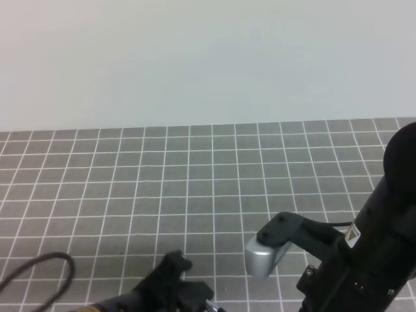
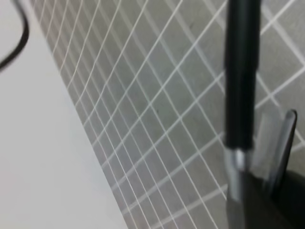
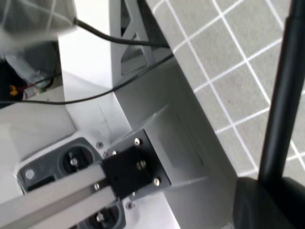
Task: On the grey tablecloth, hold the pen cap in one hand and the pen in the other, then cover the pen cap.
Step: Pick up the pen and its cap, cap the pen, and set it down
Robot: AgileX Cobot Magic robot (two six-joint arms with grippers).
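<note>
The grey tablecloth fills the exterior view, and no pen or cap lies on it. My left gripper hangs low at the bottom edge. In the left wrist view, the left gripper is shut on the pen cap, a short, grey see-through piece with a thin clip. In the right wrist view, my right gripper is shut on the pen, a plain black stick leaving the frame's top right. The pen's silver tip end shows in the left wrist view, but I cannot tell whether cap and pen touch.
The right arm and its silver wrist camera fill the lower right. A black cable loops at the lower left. A pale wall rises behind the cloth. The right wrist view shows the robot's metal frame and cables.
</note>
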